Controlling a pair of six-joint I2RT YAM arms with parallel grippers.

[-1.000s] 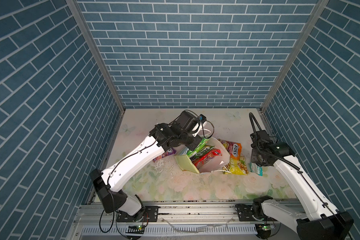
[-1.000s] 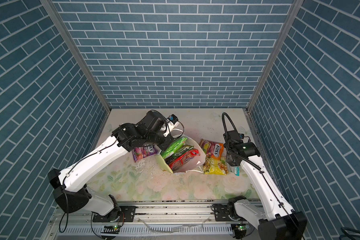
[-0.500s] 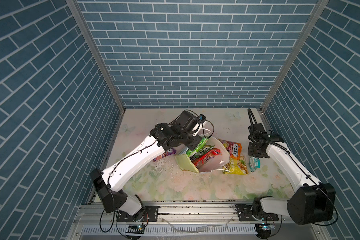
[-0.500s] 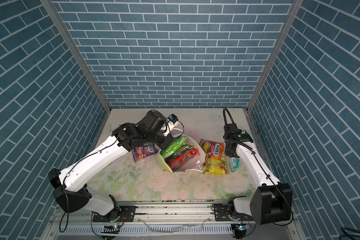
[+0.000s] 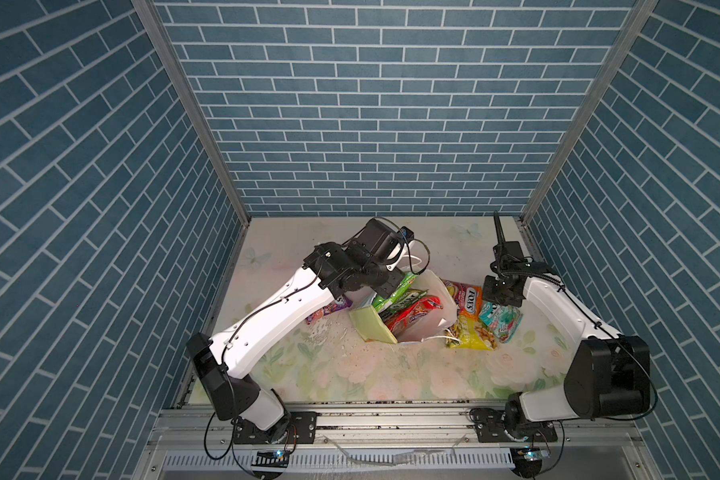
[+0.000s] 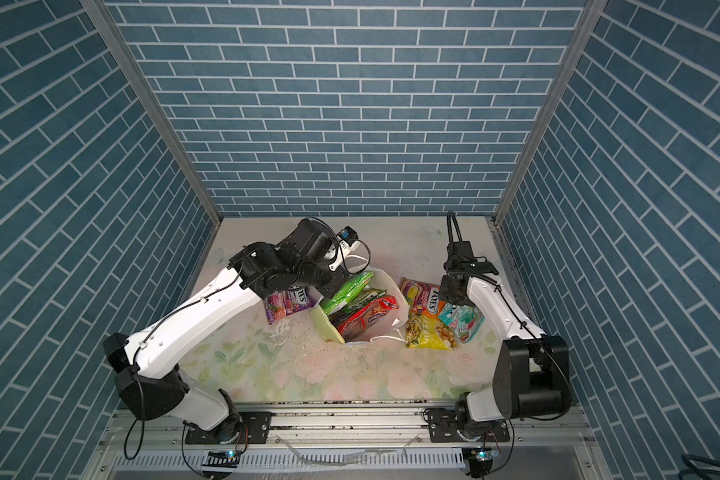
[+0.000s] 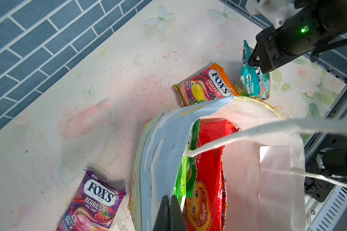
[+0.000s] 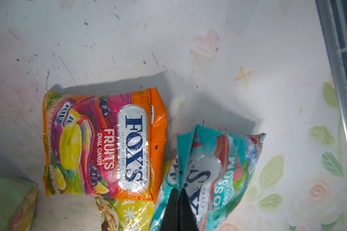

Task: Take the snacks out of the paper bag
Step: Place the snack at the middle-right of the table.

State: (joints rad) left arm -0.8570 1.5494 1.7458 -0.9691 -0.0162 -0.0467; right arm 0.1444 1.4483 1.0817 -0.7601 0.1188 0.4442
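Note:
The paper bag (image 5: 427, 328) stands tilted mid-table with its mouth open. My left gripper (image 7: 169, 198) is shut on the rim of its bluish wide side (image 7: 160, 144). Inside show a red cookie bag (image 7: 210, 160) and green packets (image 5: 395, 293). A purple Fox's packet (image 7: 96, 202) lies on the table beside the bag, under my left arm. To the bag's right lie an orange Fox's packet (image 8: 108, 144) and a yellow packet (image 5: 470, 336). My right gripper (image 8: 177, 192) is shut on a creased fold of the teal Fox's packet (image 8: 218, 170).
The floral table (image 5: 350, 374) is walled by blue brick panels on three sides. A metal rail (image 5: 371, 419) runs along the front edge with both arm bases. The bag's white cord handles (image 7: 248, 132) hang across its mouth.
My right arm has folded back and its gripper has shifted a little toward the back and left, the teal packet moving with it. The left arm and the bag have stayed still.

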